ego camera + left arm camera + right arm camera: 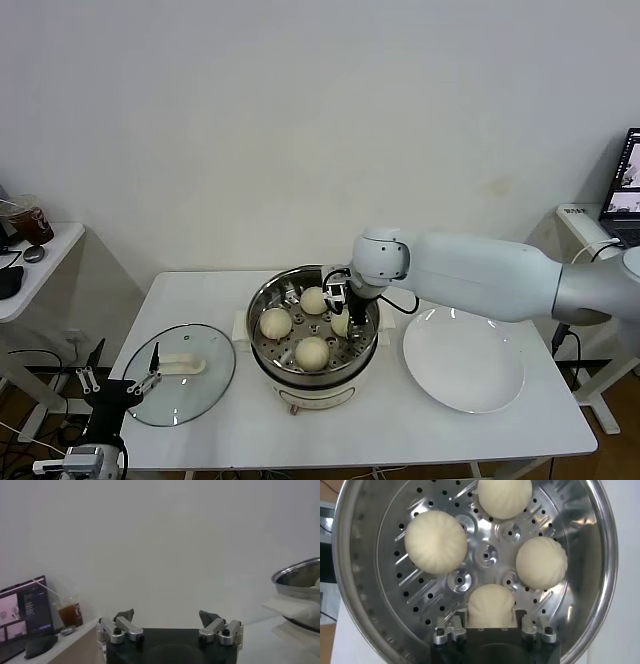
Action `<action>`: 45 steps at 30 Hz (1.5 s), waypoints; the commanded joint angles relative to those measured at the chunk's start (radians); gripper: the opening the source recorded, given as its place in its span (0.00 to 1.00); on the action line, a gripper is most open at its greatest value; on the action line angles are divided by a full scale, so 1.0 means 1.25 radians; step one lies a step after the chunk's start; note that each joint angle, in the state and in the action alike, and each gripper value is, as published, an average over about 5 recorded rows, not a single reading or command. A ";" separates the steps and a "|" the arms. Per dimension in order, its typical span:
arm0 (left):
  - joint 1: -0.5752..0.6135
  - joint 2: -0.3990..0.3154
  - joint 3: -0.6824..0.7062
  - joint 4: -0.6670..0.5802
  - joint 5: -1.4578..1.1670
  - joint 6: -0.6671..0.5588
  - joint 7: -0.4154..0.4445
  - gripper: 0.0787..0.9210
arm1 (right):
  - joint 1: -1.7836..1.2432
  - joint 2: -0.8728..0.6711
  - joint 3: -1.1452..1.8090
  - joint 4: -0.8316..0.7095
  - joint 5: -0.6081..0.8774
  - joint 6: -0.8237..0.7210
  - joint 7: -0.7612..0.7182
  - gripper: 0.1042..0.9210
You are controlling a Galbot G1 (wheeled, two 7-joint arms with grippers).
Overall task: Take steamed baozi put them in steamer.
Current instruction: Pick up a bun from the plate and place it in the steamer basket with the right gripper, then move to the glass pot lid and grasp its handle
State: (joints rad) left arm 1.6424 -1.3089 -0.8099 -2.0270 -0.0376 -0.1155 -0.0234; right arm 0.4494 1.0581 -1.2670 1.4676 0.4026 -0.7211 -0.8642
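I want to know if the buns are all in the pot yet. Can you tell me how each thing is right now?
steamed baozi: all four sit on the steamer's holed bottom.
steamer: uncovered, in its white pot base.
right gripper: down in the steamer, fingers either side of one bun.
left gripper: open, holding nothing, parked low off the table's left edge.
glass lid: off, lying on the table.
white plate: bare.

No legible text, label, brand or number anywhere; laptop screens show content too small to read.
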 commanded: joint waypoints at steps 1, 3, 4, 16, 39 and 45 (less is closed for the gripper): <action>-0.006 -0.001 0.006 0.003 0.000 0.002 0.001 0.88 | 0.007 -0.075 0.072 0.084 -0.002 -0.004 0.015 0.81; -0.008 -0.001 0.007 0.006 0.000 0.003 0.001 0.88 | 0.002 -0.109 0.105 0.121 -0.001 -0.004 0.034 0.85; -0.008 -0.001 0.007 0.008 0.000 0.003 0.001 0.88 | -0.002 -0.126 0.121 0.138 0.001 -0.004 0.044 0.86; -0.016 -0.001 0.019 0.017 0.001 0.002 0.004 0.88 | -0.465 -0.407 0.534 0.331 0.132 0.107 0.511 0.88; -0.019 -0.022 0.108 0.029 0.088 -0.037 -0.061 0.88 | -1.535 0.253 1.716 0.365 -0.331 0.908 0.456 0.88; -0.046 -0.013 0.054 0.139 0.485 -0.180 -0.152 0.88 | -1.596 0.347 1.800 0.368 -0.270 0.949 0.491 0.88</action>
State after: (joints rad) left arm 1.6100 -1.3297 -0.6991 -1.9821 0.0534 -0.1686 -0.0818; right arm -1.2304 1.1497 0.5624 1.9105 0.1322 0.1711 -0.2703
